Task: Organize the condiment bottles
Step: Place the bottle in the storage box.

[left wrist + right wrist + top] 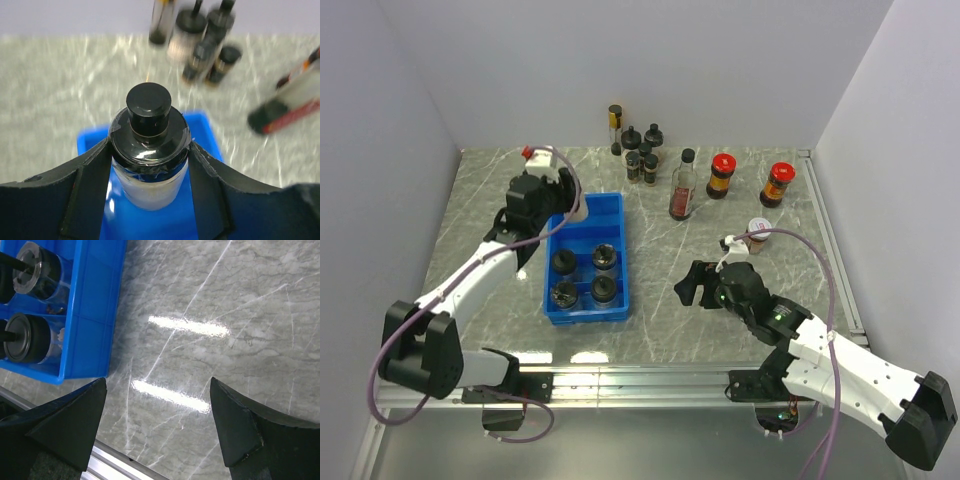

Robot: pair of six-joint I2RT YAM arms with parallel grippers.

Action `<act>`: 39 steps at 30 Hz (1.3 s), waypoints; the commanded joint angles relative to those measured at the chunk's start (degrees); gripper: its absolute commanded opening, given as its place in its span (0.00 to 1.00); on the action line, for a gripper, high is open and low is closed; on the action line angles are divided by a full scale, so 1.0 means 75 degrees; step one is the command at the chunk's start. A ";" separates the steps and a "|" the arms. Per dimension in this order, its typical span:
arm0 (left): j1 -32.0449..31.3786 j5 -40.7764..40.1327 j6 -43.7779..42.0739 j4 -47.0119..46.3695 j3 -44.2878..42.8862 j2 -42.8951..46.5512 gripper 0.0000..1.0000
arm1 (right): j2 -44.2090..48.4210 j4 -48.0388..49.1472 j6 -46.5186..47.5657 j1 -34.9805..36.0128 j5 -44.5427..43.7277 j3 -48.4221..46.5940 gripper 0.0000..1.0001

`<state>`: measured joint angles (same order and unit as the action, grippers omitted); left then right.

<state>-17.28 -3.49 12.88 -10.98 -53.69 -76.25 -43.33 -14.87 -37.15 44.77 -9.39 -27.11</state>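
Observation:
My left gripper (570, 204) is shut on a black-capped glass jar with pale contents (148, 150), held upright above the far left corner of the blue tray (608, 222). Its fingers (92, 185) press the jar from both sides. Several black-capped jars (604, 258) stand in the tray's near half. More condiment bottles (640, 152) cluster at the back of the table, beside a clear sauce bottle (683, 186) and two red-capped bottles (721, 175), (778, 184). My right gripper (698, 283) hangs open over bare table, right of the tray, nothing between its fingers.
A small jar (757, 235) stands just behind the right arm. A red-capped fitting (530, 153) sits on the left gripper. In the right wrist view the tray's wall (95, 300) lies upper left and a metal rail (120, 462) runs along the near edge.

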 commanded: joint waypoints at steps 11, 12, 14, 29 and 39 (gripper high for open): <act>-0.0637 -0.1234 0.0556 -0.0316 0.1391 0.1576 0.00 | 0.0129 0.0424 0.0054 0.0077 -0.0084 -0.0030 0.90; -0.0672 -0.1350 0.0579 -0.0282 0.1428 0.1600 0.00 | 0.0152 0.0413 0.0054 0.0077 -0.0084 -0.0006 0.90; -0.0731 -0.1387 0.0672 -0.0037 0.1382 0.1600 0.00 | 0.0153 0.0424 0.0031 0.0065 -0.0084 0.0041 0.90; -0.1001 -0.2230 0.0966 -0.1101 0.2505 0.1389 0.00 | 0.0164 0.0483 0.0019 0.0089 -0.0108 0.0217 0.90; -0.1481 -0.2969 0.0532 -0.1371 0.2694 0.1553 0.00 | -0.0152 0.0635 0.0054 0.0089 -0.0096 0.0182 0.90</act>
<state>-27.66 -22.92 18.26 -16.19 -33.93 -66.81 -43.77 -12.78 -37.01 44.88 -9.41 -25.69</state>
